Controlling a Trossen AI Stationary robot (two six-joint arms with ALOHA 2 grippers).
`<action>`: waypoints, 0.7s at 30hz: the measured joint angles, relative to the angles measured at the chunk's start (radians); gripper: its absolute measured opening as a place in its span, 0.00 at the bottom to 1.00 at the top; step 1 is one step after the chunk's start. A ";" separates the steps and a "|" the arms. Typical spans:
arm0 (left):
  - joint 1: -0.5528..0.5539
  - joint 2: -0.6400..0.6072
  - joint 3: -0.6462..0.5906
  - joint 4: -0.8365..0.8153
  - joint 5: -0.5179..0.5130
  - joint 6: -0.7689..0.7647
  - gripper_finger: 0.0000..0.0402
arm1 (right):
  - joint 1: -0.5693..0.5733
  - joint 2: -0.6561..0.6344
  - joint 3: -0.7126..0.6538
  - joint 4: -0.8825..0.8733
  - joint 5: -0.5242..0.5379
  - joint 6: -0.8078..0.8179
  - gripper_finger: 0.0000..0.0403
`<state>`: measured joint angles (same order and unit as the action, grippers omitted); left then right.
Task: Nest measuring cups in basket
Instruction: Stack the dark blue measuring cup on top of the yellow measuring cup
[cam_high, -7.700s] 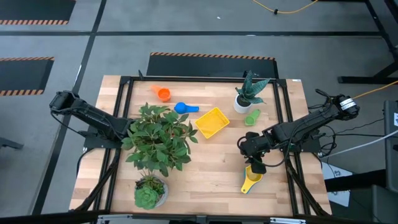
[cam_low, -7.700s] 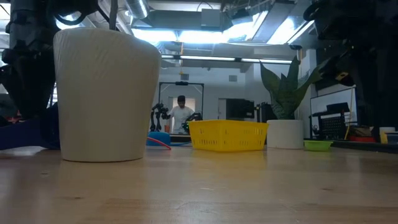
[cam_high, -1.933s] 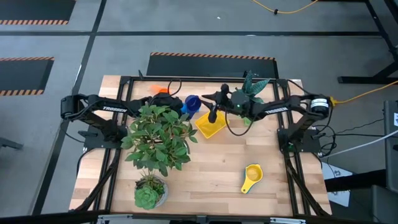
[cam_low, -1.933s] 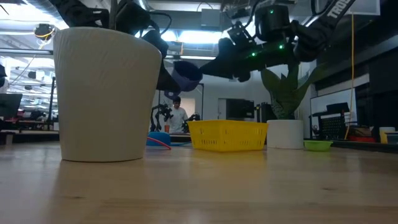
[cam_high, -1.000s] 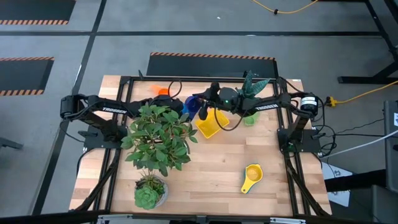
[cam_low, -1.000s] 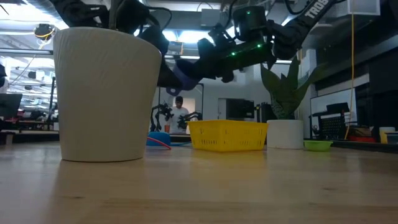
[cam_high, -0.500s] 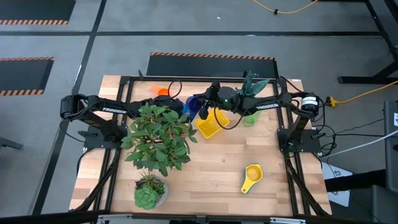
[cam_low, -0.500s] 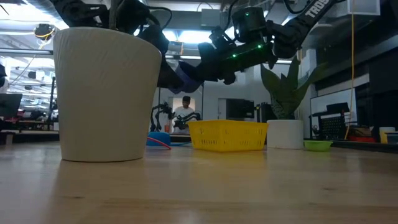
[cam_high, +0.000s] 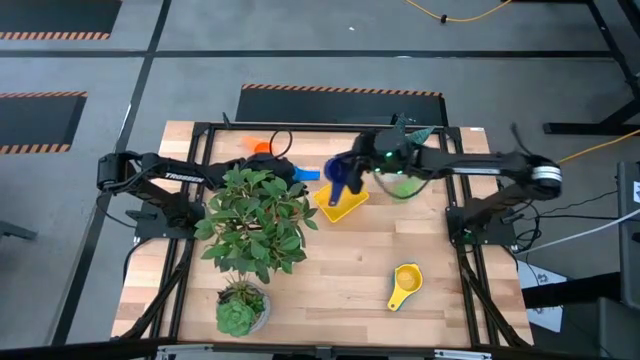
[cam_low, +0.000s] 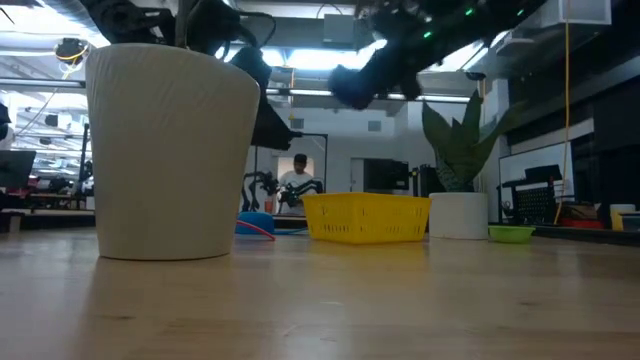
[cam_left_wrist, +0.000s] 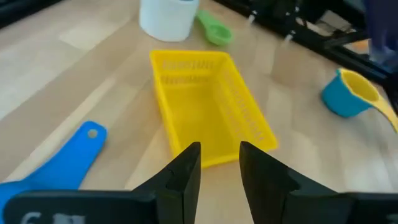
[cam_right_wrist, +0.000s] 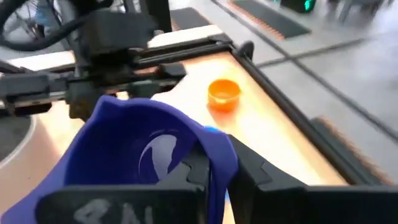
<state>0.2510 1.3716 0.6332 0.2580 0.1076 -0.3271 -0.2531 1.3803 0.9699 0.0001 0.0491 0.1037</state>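
Observation:
A dark blue measuring cup (cam_high: 338, 170) hangs in the air over the left end of the yellow basket (cam_high: 343, 203), with my right gripper (cam_high: 350, 176) shut on it. My left gripper (cam_left_wrist: 217, 167) stands open and empty just left of it, above a bright blue cup (cam_high: 306, 174) that lies on the table. An orange cup (cam_high: 262, 151) sits at the far edge, and a green cup (cam_left_wrist: 214, 31) lies by the white pot. At the near right a yellow cup (cam_high: 405, 284) sits in a light-blue one (cam_left_wrist: 339, 102). My right gripper holds the dark blue cup by the wall of its bowl at the rim (cam_right_wrist: 219, 163), pinched between the two fingers; one finger (cam_right_wrist: 194, 169) seems to be inside the bowl and the other outside. The fingers come from the table's right, slanting down. The cup is clear of table and basket.
A big leafy plant (cam_high: 255, 220) in a white pot (cam_low: 170, 150) covers the table's left middle, with a small succulent (cam_high: 240, 312) near the front. A snake plant (cam_high: 402, 142) stands at the far right. Bare wood lies at the near middle (cam_high: 340, 280).
My left gripper has let go of the dark blue cup and kept its place. My right gripper, shut on the cup, has carried it up and toward the table's right edge, away from the left gripper and over the basket's end.

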 joint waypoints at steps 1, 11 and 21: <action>0.000 0.000 0.000 -0.003 -0.012 0.000 0.26 | 0.000 -0.036 0.000 -0.039 -0.012 0.024 0.08; -0.003 0.000 0.000 0.002 -0.071 -0.001 0.26 | 0.068 -0.282 0.000 -0.247 -0.192 0.325 0.08; -0.010 0.000 0.000 0.004 -0.073 -0.002 0.26 | 0.314 -0.346 0.000 -0.620 -0.205 0.819 0.08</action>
<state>0.2409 1.3716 0.6331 0.2619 0.0341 -0.3286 0.0611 1.0343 0.9699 -0.6201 -0.1558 0.9227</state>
